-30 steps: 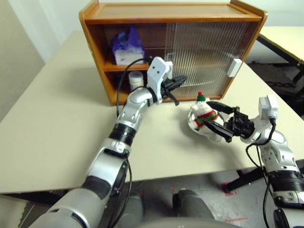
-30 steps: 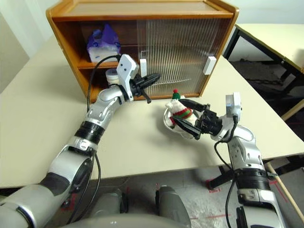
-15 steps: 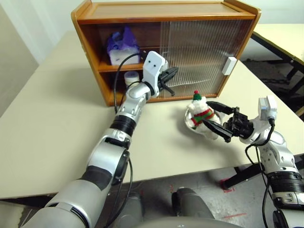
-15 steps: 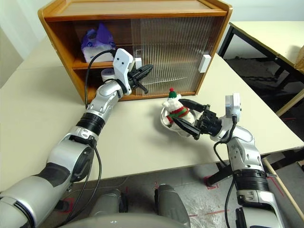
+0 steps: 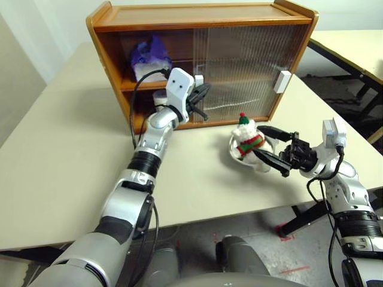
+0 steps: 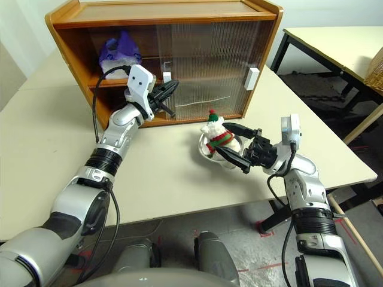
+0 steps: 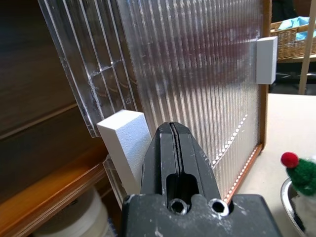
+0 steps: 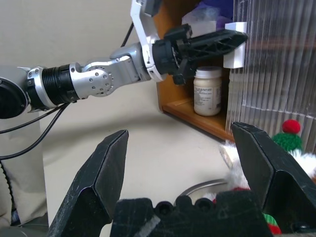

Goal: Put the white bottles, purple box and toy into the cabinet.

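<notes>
The orange-brown cabinet (image 5: 203, 17) stands at the back of the table. The purple box (image 5: 148, 57) lies on its upper shelf, at the open left side. A white bottle (image 5: 159, 99) stands on the lower shelf below it and also shows as the same white bottle (image 8: 207, 92) in the right wrist view. My left gripper (image 5: 201, 97) is shut and empty, its tips just right of the sliding door's white handle (image 7: 125, 143). The toy (image 5: 246, 137) sits in a silver bowl (image 5: 234, 154). My right gripper (image 5: 263, 142) is open, its fingers reaching past the bowl's right side towards the toy.
Two ribbed sliding doors cover the cabinet's right half; the outer one carries a second white handle (image 5: 281, 82). Another table (image 5: 353, 45) stands to the right, across a gap. A wide stretch of tabletop (image 5: 66, 155) lies at the left.
My left gripper has barely moved, still at the door's white handle. The right gripper and the toy have stayed put. The camera has shifted.
</notes>
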Action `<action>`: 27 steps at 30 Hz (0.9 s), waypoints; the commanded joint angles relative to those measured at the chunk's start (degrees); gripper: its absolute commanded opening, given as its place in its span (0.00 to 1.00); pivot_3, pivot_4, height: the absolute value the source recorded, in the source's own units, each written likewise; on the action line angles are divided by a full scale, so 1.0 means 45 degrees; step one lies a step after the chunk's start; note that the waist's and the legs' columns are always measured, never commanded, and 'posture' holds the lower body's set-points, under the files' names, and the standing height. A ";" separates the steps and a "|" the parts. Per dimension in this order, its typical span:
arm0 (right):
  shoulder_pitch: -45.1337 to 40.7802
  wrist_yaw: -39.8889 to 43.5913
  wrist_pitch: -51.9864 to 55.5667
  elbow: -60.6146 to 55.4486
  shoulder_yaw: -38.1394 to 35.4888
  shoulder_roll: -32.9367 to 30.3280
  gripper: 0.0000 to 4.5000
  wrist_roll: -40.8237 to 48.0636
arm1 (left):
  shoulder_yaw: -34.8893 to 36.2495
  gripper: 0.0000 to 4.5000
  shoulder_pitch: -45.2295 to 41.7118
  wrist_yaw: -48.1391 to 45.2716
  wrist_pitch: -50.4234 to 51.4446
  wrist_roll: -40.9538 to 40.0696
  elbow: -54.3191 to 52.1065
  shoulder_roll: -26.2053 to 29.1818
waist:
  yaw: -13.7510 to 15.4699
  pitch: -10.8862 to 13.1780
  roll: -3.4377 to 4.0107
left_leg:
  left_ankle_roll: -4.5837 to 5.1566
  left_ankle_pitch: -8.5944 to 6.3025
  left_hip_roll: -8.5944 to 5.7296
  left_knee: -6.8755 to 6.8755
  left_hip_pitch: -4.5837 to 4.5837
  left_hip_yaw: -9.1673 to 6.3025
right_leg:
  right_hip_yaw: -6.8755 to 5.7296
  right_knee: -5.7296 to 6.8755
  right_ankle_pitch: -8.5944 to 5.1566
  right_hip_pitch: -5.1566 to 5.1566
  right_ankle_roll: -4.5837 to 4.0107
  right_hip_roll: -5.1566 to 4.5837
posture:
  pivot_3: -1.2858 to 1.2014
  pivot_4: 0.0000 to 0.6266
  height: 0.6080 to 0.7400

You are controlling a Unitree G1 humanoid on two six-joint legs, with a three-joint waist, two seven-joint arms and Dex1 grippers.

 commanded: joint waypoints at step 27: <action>-0.0365 0.0409 0.0150 0.0151 -0.0300 0.0466 1.00 0.0758 | 0.1957 0.01 0.2987 0.1286 0.2235 -0.0404 -0.3943 0.2523 | 0.0050 0.0035 0.0011 | -0.0006 -0.0004 0.0030 -0.0026 0.0222 -0.0034 | 0.0006 0.0005 -0.0049 0.0126 -0.0095 0.0008 | 0.57 0.00 1.00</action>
